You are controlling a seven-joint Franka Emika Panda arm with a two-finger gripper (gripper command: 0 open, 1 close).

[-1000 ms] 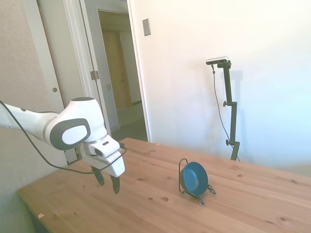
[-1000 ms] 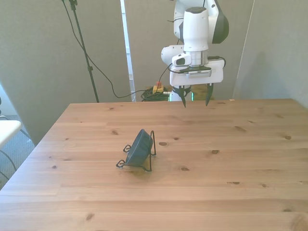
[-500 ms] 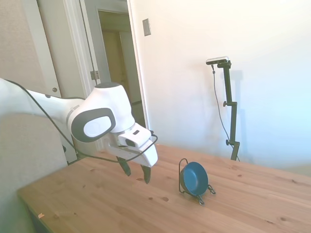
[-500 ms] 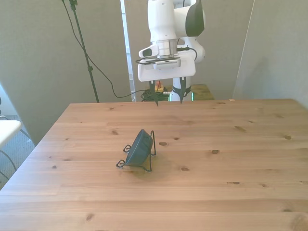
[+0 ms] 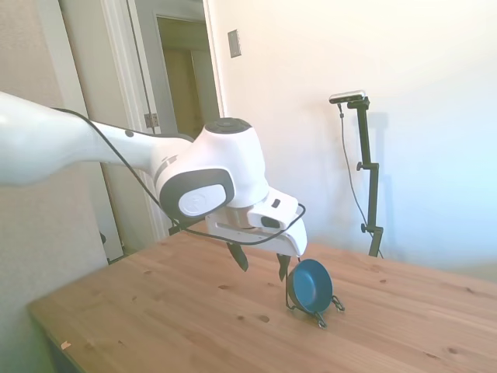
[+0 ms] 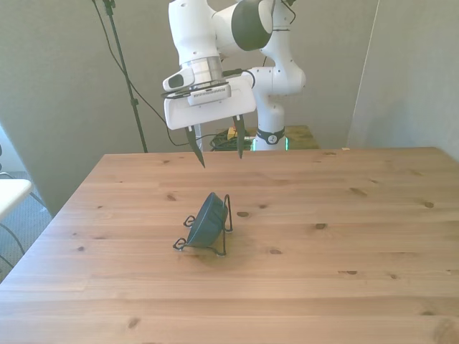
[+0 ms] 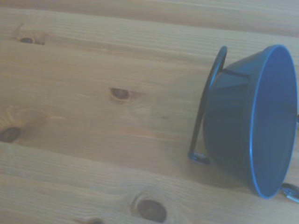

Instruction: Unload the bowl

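Note:
The dark teal-blue bowl (image 5: pixel 311 285) (image 6: pixel 206 219) (image 7: pixel 250 121) stands on edge in a thin black wire stand (image 5: pixel 293 289) (image 6: pixel 224 228) (image 7: pixel 205 107) on the wooden table (image 5: pixel 194 318) (image 6: pixel 344 244). My gripper (image 5: pixel 261 261) (image 6: pixel 219 153) hangs open above the table, its two dark fingers pointing down with nothing between them. In the front view it is behind the bowl and well above it. In the side view one fingertip sits just left of the stand's loop. The wrist view has the bowl and stand close by at one edge.
A doorway (image 5: pixel 190 116) opens behind the table in the side view. Cables (image 6: pixel 154 107) hang behind the table in the front view. A grey wall panel (image 6: pixel 409 72) stands at the front view's right.
The arm has swung toward the bowl: rightward in the side view, toward the front view's left. The gripper stays open and now hangs near the stand. The bowl has not moved.

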